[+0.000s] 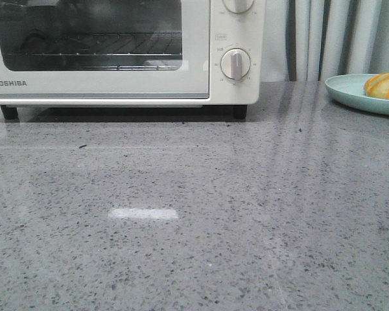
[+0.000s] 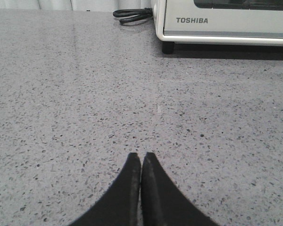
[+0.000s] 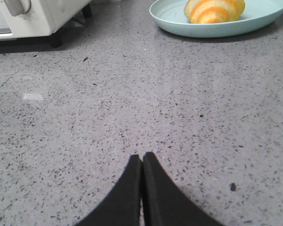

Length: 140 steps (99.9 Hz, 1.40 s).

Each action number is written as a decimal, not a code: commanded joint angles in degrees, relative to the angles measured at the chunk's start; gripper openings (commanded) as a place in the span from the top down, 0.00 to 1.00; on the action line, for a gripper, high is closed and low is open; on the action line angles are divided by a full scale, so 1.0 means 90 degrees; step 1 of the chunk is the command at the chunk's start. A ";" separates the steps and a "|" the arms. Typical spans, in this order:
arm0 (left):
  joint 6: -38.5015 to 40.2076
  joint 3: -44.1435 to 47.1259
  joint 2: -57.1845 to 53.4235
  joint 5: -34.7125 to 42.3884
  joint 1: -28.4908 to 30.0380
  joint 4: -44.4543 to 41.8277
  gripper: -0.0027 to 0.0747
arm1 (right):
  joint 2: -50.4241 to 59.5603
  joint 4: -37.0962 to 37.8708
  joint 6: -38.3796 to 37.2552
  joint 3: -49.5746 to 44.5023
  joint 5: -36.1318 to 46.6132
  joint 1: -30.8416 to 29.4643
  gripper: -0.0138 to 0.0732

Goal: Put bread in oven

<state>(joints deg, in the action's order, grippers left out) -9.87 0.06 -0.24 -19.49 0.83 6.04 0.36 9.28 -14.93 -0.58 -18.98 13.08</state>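
Nothing is done yet: the golden-brown striped bread (image 3: pixel 215 10) lies on its pale blue plate (image 3: pixel 179 26) at far right, the cream-white oven (image 1: pixel 117 52) door is closed, and my left tool (image 2: pixel 141 157) and right tool (image 3: pixel 141 157) are both pressed together, empty.

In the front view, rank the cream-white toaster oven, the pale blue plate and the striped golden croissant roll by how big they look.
Largest to smallest as they appear:
1. Cream-white Toshiba toaster oven, though cropped by the frame.
2. Pale blue plate, cut off at the right edge.
3. Striped golden croissant roll, also cut off, resting on the plate.

Left end effector (image 2: pixel 141 162) closed — oven (image 2: pixel 226 21) well beyond.
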 commanded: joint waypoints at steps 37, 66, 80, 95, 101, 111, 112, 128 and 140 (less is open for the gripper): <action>0.0076 0.0144 -0.0188 0.0334 -0.0012 0.0066 0.99 | 0.0149 0.0003 0.0055 -0.0084 0.0185 -0.0016 0.91; 0.0076 0.0144 -0.0188 0.0334 -0.0012 0.0066 0.99 | 0.0149 0.0003 0.0055 -0.0084 0.0185 -0.0016 0.91; 0.0076 0.0144 -0.0188 0.0334 -0.0012 0.0066 0.99 | 0.0149 0.0017 0.0055 -0.0084 0.0185 -0.0016 0.91; 0.0076 0.0144 -0.0188 0.0418 -0.0012 0.0066 0.99 | 0.0149 0.0176 0.0055 -0.0084 0.0313 -0.0016 0.91; 0.0076 0.0144 -0.0188 0.0431 -0.0012 0.0096 0.99 | 0.0149 0.0190 0.0055 -0.0084 0.0559 -0.0016 0.91; 0.0076 0.0144 -0.0188 0.0761 -0.0012 0.0797 0.99 | 0.0149 0.0165 0.0055 -0.0084 0.1216 -0.0016 0.91; 0.0076 0.0144 -0.0188 0.0799 -0.0012 0.0921 0.99 | 0.0149 0.0129 0.0055 -0.0084 0.1352 -0.0016 0.91; 0.0076 0.0144 -0.0188 0.1279 -0.0012 0.3585 0.99 | 0.0149 -0.0541 0.0055 -0.0084 0.2868 -0.0016 0.91; 0.0076 0.0144 -0.0188 0.1459 -0.0012 0.4907 0.99 | 0.0149 -0.0803 0.0043 -0.0072 0.3290 -0.0016 0.91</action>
<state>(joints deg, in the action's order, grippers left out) -9.78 0.06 -0.24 -11.63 0.83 38.84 0.36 4.43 -14.93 -0.58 2.43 13.08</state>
